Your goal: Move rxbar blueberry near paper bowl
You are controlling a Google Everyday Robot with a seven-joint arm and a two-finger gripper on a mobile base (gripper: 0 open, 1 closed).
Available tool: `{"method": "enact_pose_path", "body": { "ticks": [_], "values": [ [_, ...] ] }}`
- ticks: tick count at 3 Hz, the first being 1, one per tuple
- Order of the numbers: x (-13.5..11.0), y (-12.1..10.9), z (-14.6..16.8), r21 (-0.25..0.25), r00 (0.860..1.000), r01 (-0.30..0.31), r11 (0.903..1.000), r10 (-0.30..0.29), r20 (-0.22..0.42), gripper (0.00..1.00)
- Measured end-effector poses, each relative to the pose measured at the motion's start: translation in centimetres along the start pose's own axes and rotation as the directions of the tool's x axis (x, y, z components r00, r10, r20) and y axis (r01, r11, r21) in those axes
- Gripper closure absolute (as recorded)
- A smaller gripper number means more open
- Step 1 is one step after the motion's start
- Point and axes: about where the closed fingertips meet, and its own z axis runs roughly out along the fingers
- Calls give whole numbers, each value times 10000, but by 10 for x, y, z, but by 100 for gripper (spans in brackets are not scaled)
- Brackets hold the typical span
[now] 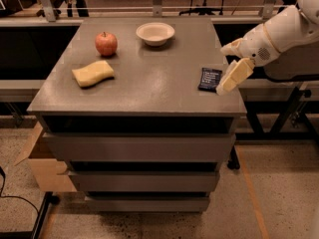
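The rxbar blueberry (210, 78) is a small dark navy bar lying flat near the right edge of the grey table (149, 78). The paper bowl (155, 33) is off-white and sits at the back middle of the table, well apart from the bar. My gripper (228, 82) comes in from the right on a white arm and hangs just right of the bar, above the table's right edge, close to the bar.
A red apple (106, 44) stands at the back left. A yellow wavy-edged sponge (93, 73) lies in front of it. Drawers run below the tabletop. A cardboard box (42, 161) sits on the floor at the left. A dark bench (279, 86) stands behind the arm.
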Motion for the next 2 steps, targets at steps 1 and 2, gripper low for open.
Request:
{"method": "enact_pose_path", "body": {
  "ticks": [1, 2],
  "values": [
    [1, -12, 16, -232, 9985, 402, 9989, -410, -366, 0],
    [8, -24, 30, -447, 9951, 691, 9966, -720, -679, 0]
  ]
}}
